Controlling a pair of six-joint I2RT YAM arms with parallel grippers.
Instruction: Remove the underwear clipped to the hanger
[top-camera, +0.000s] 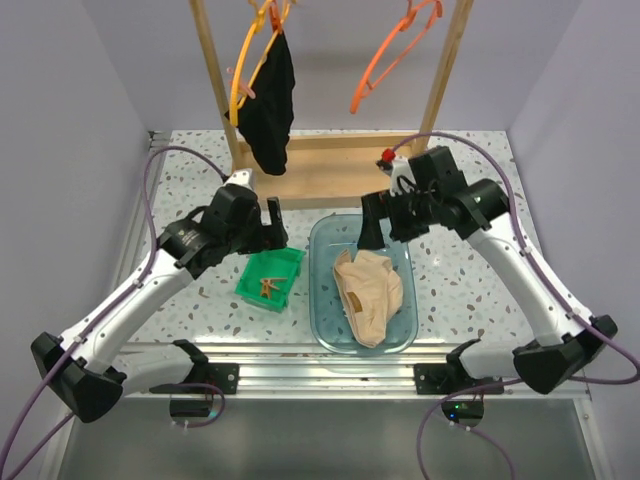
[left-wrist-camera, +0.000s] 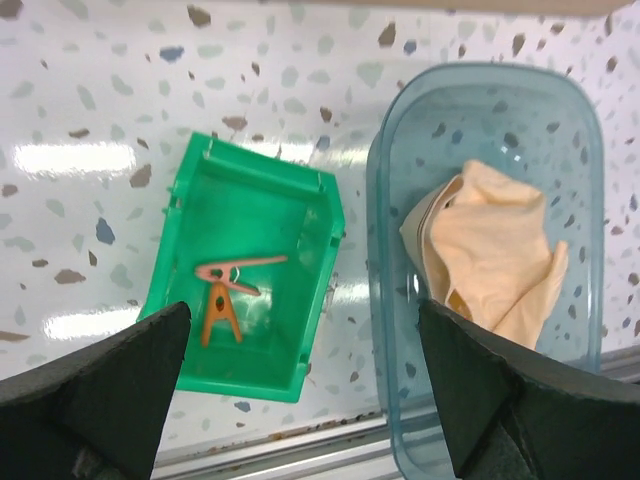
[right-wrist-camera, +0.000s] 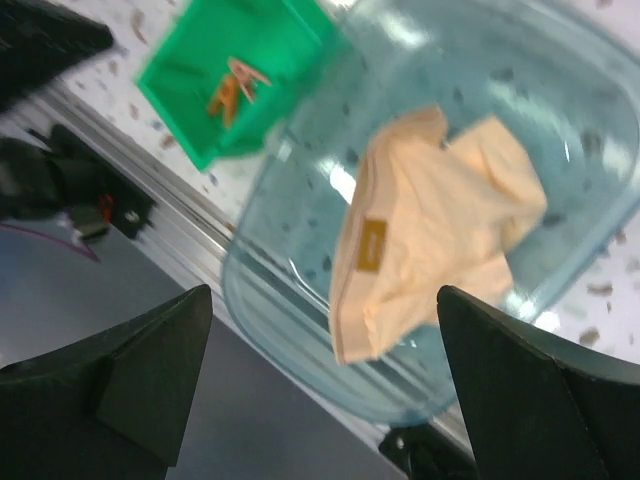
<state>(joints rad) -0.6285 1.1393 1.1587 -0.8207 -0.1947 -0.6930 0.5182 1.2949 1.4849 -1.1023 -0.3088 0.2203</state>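
Note:
The black underwear (top-camera: 267, 105) hangs from a yellow-orange hanger (top-camera: 250, 60) on the wooden rack (top-camera: 322, 172). The beige underwear (top-camera: 368, 290) lies crumpled in a clear blue tub (top-camera: 325, 300); it also shows in the left wrist view (left-wrist-camera: 490, 250) and the right wrist view (right-wrist-camera: 430, 220). My right gripper (top-camera: 372, 228) hovers over the tub's far end, open, with nothing between its fingers (right-wrist-camera: 325, 400). My left gripper (top-camera: 272, 222) is open over a green bin (top-camera: 285, 268), holding nothing (left-wrist-camera: 305, 400).
The green bin (left-wrist-camera: 250, 330) holds brown clips (left-wrist-camera: 225, 290) and sits just left of the tub (left-wrist-camera: 385, 230). A second orange hanger (top-camera: 395, 55) hangs bare at the rack's right. A metal rail (top-camera: 320, 370) runs along the table's near edge.

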